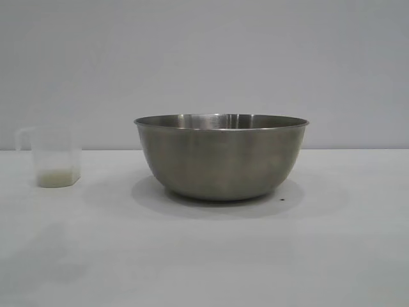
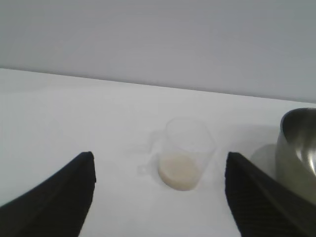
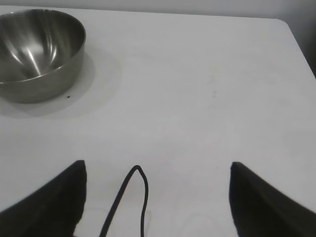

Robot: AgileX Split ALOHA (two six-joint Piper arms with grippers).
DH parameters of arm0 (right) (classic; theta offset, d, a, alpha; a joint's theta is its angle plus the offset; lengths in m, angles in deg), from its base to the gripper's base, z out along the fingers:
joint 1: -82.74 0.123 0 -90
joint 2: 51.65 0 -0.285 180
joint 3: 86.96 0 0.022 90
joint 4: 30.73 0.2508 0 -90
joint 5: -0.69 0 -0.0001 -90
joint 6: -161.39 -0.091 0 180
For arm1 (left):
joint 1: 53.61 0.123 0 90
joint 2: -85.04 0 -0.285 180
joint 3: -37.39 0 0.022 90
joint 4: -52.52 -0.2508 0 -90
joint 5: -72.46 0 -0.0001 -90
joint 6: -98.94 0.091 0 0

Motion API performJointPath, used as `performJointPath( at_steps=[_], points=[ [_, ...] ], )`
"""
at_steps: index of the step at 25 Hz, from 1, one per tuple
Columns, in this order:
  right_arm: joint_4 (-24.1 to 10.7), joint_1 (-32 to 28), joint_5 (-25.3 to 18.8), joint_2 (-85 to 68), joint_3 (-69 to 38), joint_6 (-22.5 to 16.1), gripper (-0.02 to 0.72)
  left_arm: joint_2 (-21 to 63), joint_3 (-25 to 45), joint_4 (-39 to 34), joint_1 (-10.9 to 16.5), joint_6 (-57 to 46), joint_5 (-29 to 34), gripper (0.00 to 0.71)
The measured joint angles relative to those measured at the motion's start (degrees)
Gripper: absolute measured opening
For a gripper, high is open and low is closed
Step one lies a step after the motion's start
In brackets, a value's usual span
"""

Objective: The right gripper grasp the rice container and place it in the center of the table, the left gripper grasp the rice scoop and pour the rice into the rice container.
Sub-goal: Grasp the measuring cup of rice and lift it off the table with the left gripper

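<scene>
A plain white worktop (image 1: 204, 256) carries the bowl (image 1: 221, 157) near its middle and the scoop (image 2: 185, 153) well apart on the left arm's side, rice (image 2: 178, 171) low inside. The left gripper (image 2: 158, 197) faces the scoop, jaws open and empty. The right gripper (image 3: 158, 197) sits clear of the bowl, jaws open. A light, slick scoop may tip or skid if one jaw nudges it first, spilling grains.

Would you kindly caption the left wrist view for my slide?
Open left gripper facing the rice scoop with rice, beside the rice container.
</scene>
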Motion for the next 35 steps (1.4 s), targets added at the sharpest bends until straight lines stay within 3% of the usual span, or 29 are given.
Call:
performJointPath(
  at_steps=[6, 14, 35],
  points=[
    [0.0, 0.0, 0.0, 0.0, 0.0, 0.0, 0.551, -10.98, -0.11, -0.13, 0.0, 0.0, -11.53, 0.492],
    [0.0, 0.0, 0.0, 0.0, 0.0, 0.0, 0.551, -25.9, -3.11, 3.14, 0.0, 0.12, -12.63, 0.492],
    [0.0, 0.0, 0.0, 0.0, 0.0, 0.0, 0.551, -27.88, -13.57, 6.02, 0.0, 6.45, -12.86, 0.492]
  ],
)
